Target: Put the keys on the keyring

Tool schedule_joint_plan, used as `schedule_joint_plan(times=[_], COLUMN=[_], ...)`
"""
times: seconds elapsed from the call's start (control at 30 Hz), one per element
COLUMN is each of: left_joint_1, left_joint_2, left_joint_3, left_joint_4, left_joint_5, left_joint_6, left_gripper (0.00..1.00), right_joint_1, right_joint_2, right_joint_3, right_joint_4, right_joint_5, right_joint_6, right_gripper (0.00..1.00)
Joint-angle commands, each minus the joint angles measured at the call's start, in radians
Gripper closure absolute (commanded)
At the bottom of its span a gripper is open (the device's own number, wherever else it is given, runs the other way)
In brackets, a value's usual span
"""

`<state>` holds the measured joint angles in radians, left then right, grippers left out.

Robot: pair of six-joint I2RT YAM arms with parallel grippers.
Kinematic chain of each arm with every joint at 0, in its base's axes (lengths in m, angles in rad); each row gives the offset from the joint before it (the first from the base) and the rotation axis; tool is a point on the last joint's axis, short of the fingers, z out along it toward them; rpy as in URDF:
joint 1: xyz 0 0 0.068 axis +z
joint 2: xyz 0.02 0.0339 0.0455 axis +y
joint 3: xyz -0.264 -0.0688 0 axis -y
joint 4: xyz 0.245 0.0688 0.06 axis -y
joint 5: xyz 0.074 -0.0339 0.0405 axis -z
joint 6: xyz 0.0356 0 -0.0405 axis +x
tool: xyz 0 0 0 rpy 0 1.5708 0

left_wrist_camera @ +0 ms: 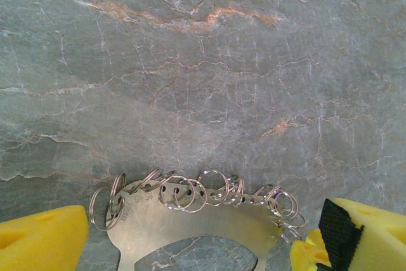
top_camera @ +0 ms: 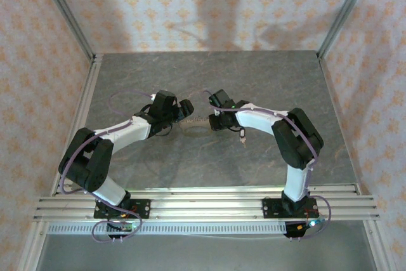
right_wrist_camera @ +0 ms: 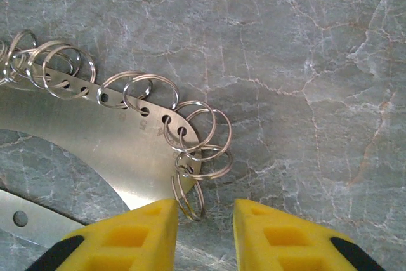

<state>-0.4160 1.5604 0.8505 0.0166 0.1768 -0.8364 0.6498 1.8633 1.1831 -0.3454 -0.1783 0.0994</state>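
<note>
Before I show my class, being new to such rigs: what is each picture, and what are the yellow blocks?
Two robot arms are bolted at a grey table. One picture looks down on both; the others come from a camera on each wrist. The yellow blocks are their fingers. On the table lies the keyring, a curved metal plate with split rings along its edge. The left gripper stands wide open astride it; the right gripper is slightly open at an end ring, pinching nothing.

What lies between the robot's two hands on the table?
The keyring, a curved metal plate edged with small split rings, lies between the left hand and right hand, as the top view shows.
</note>
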Motion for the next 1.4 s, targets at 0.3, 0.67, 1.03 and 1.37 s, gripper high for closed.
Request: schedule_joint_plan(times=[0.3,0.67,1.03,1.37], left_joint_1=[0.01,0.011,0.011,0.011], left_joint_2=[0.016,0.026,0.038,0.047], left_joint_3=[0.028,0.033,0.035,0.04], left_joint_4=[0.011,0.011,0.015,0.016], left_joint_5=[0.004,0.006,0.007,0.01], left_joint_6=[0.028,0.029,0.028,0.03], left_gripper=[0.04,0.04,0.04,0.04], right_joint_1=[0.005,0.004,0.004,0.005], right_joint_2=[-0.023,-0.004,0.014,-0.037], right_joint_3=[0.03,0.021,0.02,-0.029], right_joint_4=[-0.012,-0.001,0.008,0.039], right_joint_5=[0.013,-0.003,-0.024,-0.02], right_joint_6=[-0.001,-0.001,-0.002,0.0], right_gripper=[0.74,0.75,0.75,0.62])
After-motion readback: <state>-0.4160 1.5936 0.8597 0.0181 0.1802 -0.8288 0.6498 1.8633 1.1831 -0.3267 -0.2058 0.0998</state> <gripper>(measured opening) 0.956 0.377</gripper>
